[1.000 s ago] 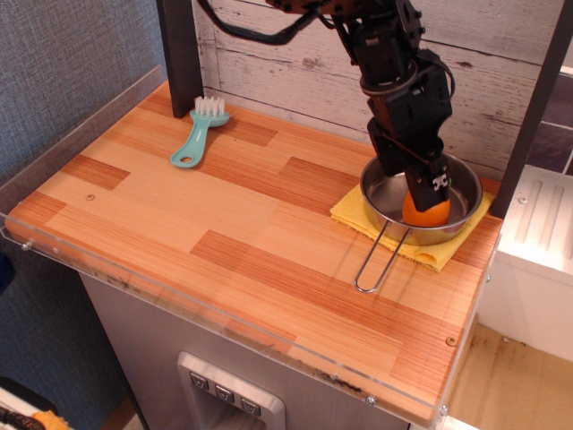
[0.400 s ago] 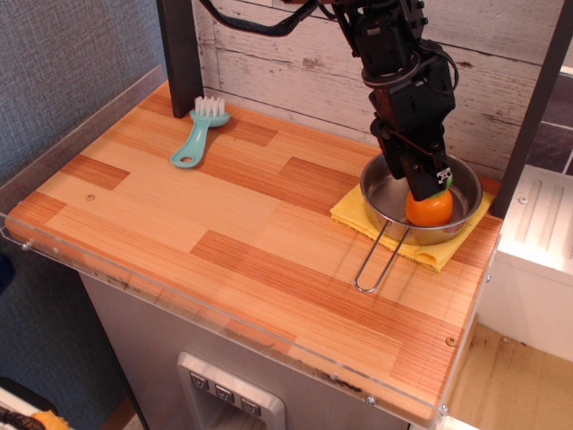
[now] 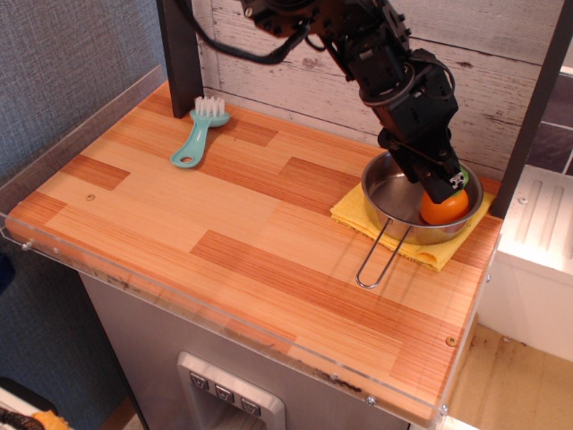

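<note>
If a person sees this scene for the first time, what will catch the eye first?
First, the black claw reaching down into a metal pan, right at an orange ball inside it. The pan sits on a yellow cloth at the table's right rear. A teal brush lies at the left rear.

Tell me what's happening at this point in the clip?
One robot arm reaches down into a metal pot on a yellow cloth at the counter's right end. Its gripper is right at an orange fruit inside the pot; whether it grips it cannot be told. A teal brush lies far left.
</note>
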`<state>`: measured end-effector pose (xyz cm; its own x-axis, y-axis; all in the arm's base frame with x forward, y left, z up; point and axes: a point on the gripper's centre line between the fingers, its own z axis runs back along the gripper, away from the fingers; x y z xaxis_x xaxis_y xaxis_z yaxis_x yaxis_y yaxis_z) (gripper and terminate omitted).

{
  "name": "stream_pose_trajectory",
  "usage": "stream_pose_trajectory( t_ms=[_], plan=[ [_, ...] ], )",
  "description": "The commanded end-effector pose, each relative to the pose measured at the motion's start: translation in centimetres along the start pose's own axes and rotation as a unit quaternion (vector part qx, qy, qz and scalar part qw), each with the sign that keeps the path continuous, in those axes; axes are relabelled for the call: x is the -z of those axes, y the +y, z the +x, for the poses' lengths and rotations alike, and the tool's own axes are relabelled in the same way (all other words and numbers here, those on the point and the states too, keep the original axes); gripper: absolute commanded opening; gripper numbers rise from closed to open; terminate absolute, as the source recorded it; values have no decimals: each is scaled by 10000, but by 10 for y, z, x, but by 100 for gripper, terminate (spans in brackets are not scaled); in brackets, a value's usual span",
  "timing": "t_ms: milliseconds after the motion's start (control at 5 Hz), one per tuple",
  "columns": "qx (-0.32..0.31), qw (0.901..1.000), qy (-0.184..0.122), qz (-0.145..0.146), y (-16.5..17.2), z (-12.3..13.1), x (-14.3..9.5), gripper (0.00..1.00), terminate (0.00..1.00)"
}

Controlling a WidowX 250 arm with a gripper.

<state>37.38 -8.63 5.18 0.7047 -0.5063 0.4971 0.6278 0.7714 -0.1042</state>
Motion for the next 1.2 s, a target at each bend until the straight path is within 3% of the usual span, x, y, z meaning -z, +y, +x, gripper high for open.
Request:
stream_pose_trajectory(
  t_ms=[0,400,600,800,1000],
  plan=[
    [-2052,9677,502,1376,13,-22,-151,0,0],
    [-3298,9057,1074,2437,64,-82,-194,0,0],
    [-3503,8899,1173,2677,97,-117,-207,0,0],
    [-3572,8899,1217,2564,131,-162,-211,0,0],
    [-3569,8966,1250,2305,166,-209,-210,0,0]
  ],
)
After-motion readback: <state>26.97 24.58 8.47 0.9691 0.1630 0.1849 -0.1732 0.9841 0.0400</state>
